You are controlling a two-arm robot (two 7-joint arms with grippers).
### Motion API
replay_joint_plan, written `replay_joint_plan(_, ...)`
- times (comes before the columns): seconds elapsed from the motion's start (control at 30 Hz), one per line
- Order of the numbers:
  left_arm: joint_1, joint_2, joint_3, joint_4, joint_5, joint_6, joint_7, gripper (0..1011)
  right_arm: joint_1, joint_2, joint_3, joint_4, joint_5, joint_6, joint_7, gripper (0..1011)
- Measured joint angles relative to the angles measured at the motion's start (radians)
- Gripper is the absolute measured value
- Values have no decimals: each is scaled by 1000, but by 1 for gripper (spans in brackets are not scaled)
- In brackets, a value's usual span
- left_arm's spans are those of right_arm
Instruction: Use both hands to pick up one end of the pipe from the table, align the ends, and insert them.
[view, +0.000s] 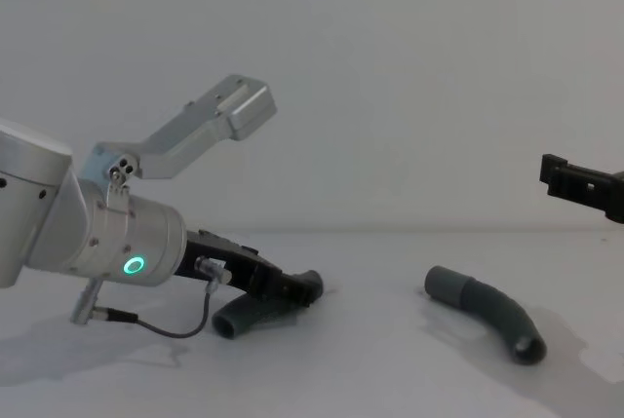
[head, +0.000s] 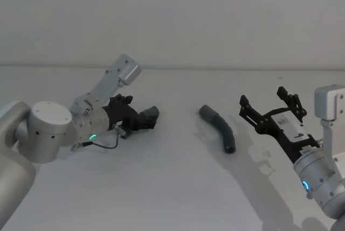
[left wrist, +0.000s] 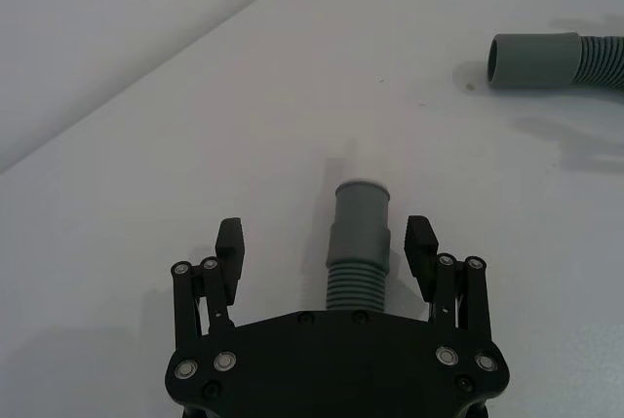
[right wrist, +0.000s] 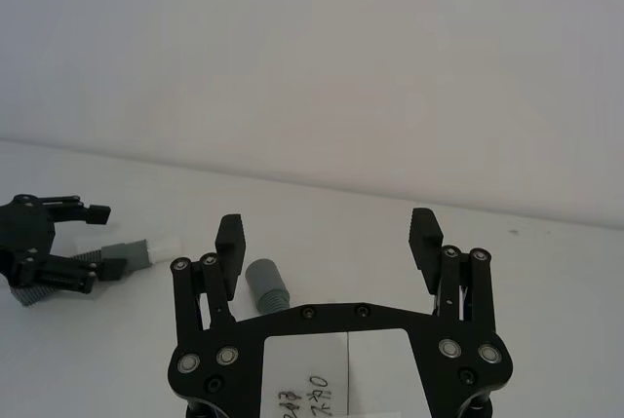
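The left claw (left wrist: 325,238) is sitting low on the left side of the table (head: 172,198), with its fingers spread and straddling the left hose piece (left wrist: 358,243). In the left wrist view, bare table is showing on both sides of the hose. The fingers are therefore standing just beside it and are not pinching it. This piece is lying flat, and its narrow cuff (left wrist: 360,202) is pointing right, toward its partner.

The right hose piece (head: 218,128) is lying near the middle of the table, well apart from the left one. Its wide cuff (head: 206,112) is at the far-left end and the curve is running near and right. The right claw (right wrist: 327,231) is hanging above the table to the right of this piece, spread wide and holding nothing.

The step in hand looks like the first pick-up, since both pieces are lying on the table and neither is gripped. The left claw next needs to press shut on the ribbed stretch behind the narrow cuff, leaving the cuff sticking out. The right claw needs to come down and left over its piece and close just behind the wide cuff. After that, both pieces need lifting and turning until the cuffs are facing along one line. A curved hose could well twist in the grip as they are pushed together.
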Motion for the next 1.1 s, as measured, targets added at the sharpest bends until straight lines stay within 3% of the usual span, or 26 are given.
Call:
replay_joint_plan(0.3,-20,-10,3,29,-3,-1,-34,1001,0,0,0,0,0,0,0,1001)
replay_joint_plan(0.8,-41,-15,10,54,-5,45,-79,1000,0,0,0,0,0,0,0,1001)
replay_joint_plan(1.1,-45,-17,12,58,-5,58,-88,829,0,0,0,0,0,0,0,1001)
